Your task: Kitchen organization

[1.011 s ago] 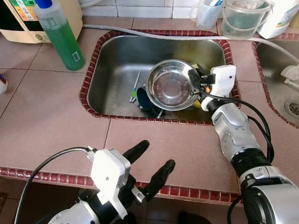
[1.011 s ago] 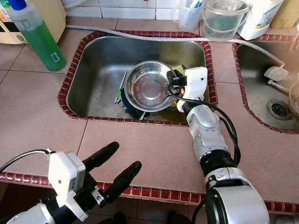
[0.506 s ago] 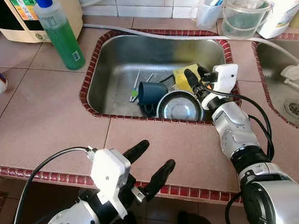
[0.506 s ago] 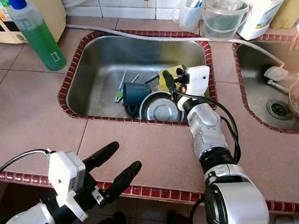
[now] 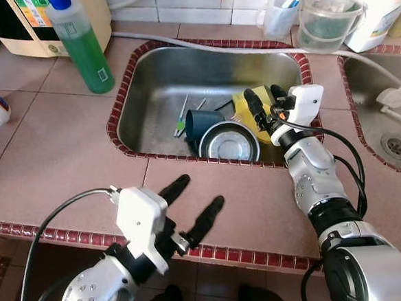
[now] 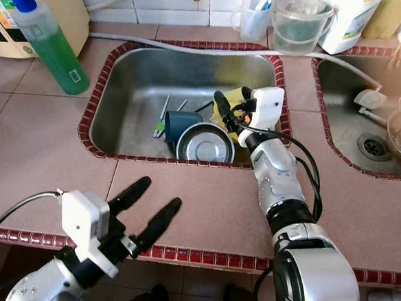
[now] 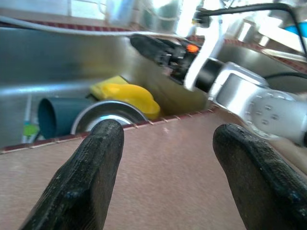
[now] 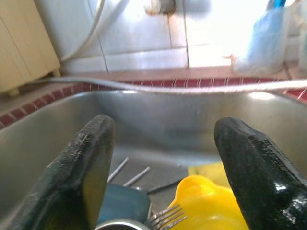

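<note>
Sink point(image 5: 148, 85) of stainless steel, rectangular, sunk into the pink tiled counter point(image 5: 56, 147) with a dark red tile border. Inside it, toward the near edge: a round stainless steel bowl point(image 5: 228, 142), lying open side up with its inside showing. A dark blue plastic cup point(image 5: 200, 120) lies on its side, touching the bowl's far-left side. A yellow plastic item point(image 5: 242, 103) sits just behind the bowl, toward the sink's right wall. A few pieces of cutlery point(image 5: 183, 115) lie on the sink floor to the left of the cup; a fork point(image 8: 165, 216) shows at the yellow item in the right wrist view.

Right gripper point(image 5: 266, 104): held above the right part of the sink, over the yellow item, its two black fingers spread apart and holding nothing. It is clear of the bowl.

Left gripper point(image 5: 190, 203): over the counter's near edge, in front of the sink, fingers spread wide, nothing between them.

On the counter at the sink's far-left corner: a clear bottle of green liquid with a blue cap point(image 5: 79, 42). Behind the sink's far-right corner: a clear plastic measuring jug point(image 5: 277, 14) and a clear plastic tub point(image 5: 327, 19). A grey hose point(image 5: 207, 48) runs along the sink's far edge. A second steel basin point(image 5: 384, 120) lies at the counter's right edge.
</note>
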{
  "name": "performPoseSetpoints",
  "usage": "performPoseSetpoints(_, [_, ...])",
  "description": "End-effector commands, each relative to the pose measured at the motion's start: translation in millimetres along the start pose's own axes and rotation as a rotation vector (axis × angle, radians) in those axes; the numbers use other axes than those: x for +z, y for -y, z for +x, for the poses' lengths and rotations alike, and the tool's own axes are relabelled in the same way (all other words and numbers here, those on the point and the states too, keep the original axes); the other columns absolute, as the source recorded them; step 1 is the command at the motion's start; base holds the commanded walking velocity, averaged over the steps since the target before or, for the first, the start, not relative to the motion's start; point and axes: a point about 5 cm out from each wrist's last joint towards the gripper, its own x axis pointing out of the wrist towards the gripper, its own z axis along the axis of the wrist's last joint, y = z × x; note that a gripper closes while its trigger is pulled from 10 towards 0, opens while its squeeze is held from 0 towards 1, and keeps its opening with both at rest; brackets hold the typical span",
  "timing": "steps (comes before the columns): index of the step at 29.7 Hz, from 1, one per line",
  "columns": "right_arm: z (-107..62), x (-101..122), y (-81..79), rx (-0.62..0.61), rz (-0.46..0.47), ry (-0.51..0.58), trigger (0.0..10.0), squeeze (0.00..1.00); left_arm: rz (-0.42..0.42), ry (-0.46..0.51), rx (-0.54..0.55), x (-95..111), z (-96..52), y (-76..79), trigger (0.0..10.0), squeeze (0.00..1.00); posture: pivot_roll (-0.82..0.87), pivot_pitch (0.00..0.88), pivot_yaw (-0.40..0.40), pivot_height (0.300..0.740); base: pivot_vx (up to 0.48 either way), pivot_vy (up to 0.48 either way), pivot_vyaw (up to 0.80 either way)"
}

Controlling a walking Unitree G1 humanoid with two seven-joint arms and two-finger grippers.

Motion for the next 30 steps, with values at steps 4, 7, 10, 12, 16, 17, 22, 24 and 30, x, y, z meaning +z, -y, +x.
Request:
performPoseSetpoints(4, [-3.9, 9.1, 1.5, -0.016, 0.001, 0.075, 10.0, 1.0, 0.007, 0.018, 0.087, -5.4, 6.3, -13.8, 10.0, 0.0, -0.05, 0.185, -0.034, 0.74, 0.0, 0.0, 0.0])
performPoseSetpoints(7, [-6.3, 12.9, 1.0, -0.019, -0.001, 0.1, 10.0, 1.0, 0.011, 0.029, 0.125, -9.0, 10.8, -20.7, 10.0, 0.0, -0.06, 0.154, -0.045, 0.74, 0.0, 0.0, 0.0])
performPoseSetpoints(10, [-7.9, 13.6, 1.0, -0.022, 0.0, 0.107, 10.0, 1.0, 0.024, 0.038, 0.139, -9.8, 13.0, -24.0, 10.0, 0.0, -0.06, 0.15, -0.046, 0.74, 0.0, 0.0, 0.0])
performPoseSetpoints(12, [-12.5, 11.6, 0.5, -0.027, -0.006, 0.109, 10.0, 1.0, 0.02, 0.065, 0.19, -10.9, 18.1, -33.2, 10.0, 0.0, -0.06, 0.111, -0.058, 0.74, 0.0, 0.0, 0.0])
performPoseSetpoints(16, [-20.2, 7.5, -1.4, -0.029, -0.024, 0.104, 10.0, 1.0, 0.02, 0.102, 0.268, -14.5, 26.9, -46.3, 10.0, 0.0, -0.06, 0.076, -0.062, 0.74, 0.0, 0.0, 0.0])
performPoseSetpoints(17, [-21.2, 7.1, -2.1, -0.028, -0.027, 0.104, 10.0, 1.0, 0.022, 0.106, 0.275, -15.0, 27.8, -47.8, 10.0, 0.0, -0.06, 0.076, -0.062, 0.74, 0.0, 0.0, 0.0])
performPoseSetpoints(22, [-27.6, 2.4, -7.8, -0.038, -0.022, 0.099, 10.0, 1.0, 0.04, 0.117, 0.339, -21.5, 32.5, -59.2, 10.0, 0.0, -0.06, 0.049, -0.065, 0.74, 0.0, 0.0, 0.0])
performPoseSetpoints(24, [-31.5, -0.1, -10.8, -0.043, -0.022, 0.098, 10.0, 1.0, 0.05, 0.117, 0.355, -24.7, 33.0, -62.4, 10.0, 0.0, -0.06, 0.039, -0.065, 0.74, 0.0, 0.0, 0.0])
performPoseSetpoints(30, [-41.3, -6.3, -14.6, -0.067, -0.039, 0.081, 10.0, 1.0, 0.058, 0.108, 0.388, -32.9, 31.5, -68.0, 10.0, 0.0, -0.06, 0.026, -0.068, 0.74, 0.0, 0.0, 0.0])
